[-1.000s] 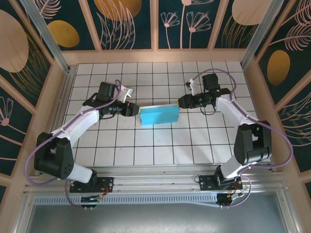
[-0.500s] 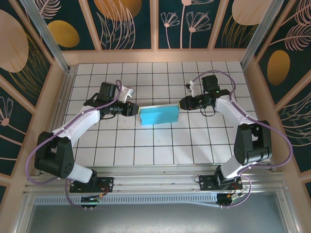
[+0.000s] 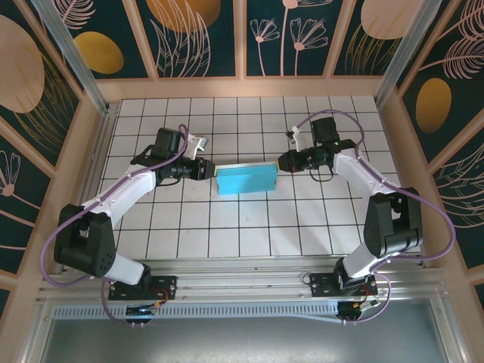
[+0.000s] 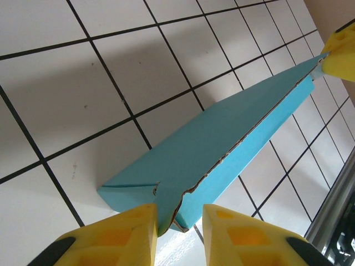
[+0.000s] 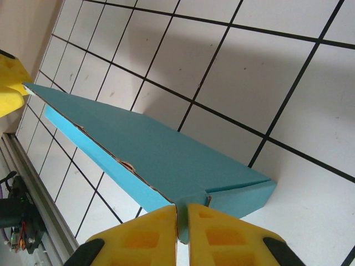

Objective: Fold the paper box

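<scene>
Setting: a white tiled table (image 3: pixel 227 227) ruled with black grid lines, enclosed by dark botanical wall panels (image 3: pixel 197 38) in pale wooden framing.

Right gripper (image 5: pixel 182 213): its two yellow fingers stand almost together, pinching the thin card wall at one end of a shallow, rectangular, teal-card paper box (image 5: pixel 150 149). The card edge runs straight into the narrow slot between them. From above, the right gripper (image 3: pixel 278 161) meets the box's right end, its white arm bending back toward the near right base.

Left gripper (image 4: pixel 180 213): the yellow fingers straddle the opposite end of the paper box (image 4: pixel 222 149). The card lies against one finger, while a sliver of white tile shows between the box corner and the other, so the jaws stand narrowly apart and not clamped. From above, the left gripper (image 3: pixel 210 171) reaches the box's left end.

Paper box (image 3: pixel 246 180): it is held above the tiles near the table's centre, long axis running left to right, spanning between the two grippers. A ragged brownish seam runs along its long upper edge, and a diagonal crease marks each end.
</scene>
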Controlling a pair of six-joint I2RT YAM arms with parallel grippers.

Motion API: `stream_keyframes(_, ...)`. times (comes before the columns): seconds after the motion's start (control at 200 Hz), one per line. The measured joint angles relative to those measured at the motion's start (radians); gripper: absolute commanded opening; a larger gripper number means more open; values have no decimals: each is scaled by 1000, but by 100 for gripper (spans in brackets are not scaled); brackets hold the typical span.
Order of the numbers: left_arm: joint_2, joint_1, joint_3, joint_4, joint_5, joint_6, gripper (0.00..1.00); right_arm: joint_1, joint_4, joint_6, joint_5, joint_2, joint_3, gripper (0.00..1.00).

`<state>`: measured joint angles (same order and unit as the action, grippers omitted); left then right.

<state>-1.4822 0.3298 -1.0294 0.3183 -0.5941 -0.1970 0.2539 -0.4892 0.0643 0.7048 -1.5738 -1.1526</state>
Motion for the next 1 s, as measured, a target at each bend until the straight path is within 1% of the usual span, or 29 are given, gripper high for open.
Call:
stream_keyframes(0.09,0,0,2,-2,0,-14,26,3,1,-2,0,0,0,13)
stream_keyframes(0.185,0,0,6,-5,1,-31,21,4,2,-10,0,0,0,13)
stream_keyframes(0.285,0,0,11,-15,0,-61,20,4,8,-19,0,0,2,13)
stream_keyframes(0.535,0,0,37,-80,-16,-185,10,14,43,-49,0,0,14,12)
stream_keyframes(0.721,1,-3,59,-116,-24,-243,10,14,64,-64,-1,0,21,12)
stream_keyframes(1.001,4,-4,65,-126,-18,-253,13,14,87,-77,-4,1,33,11)
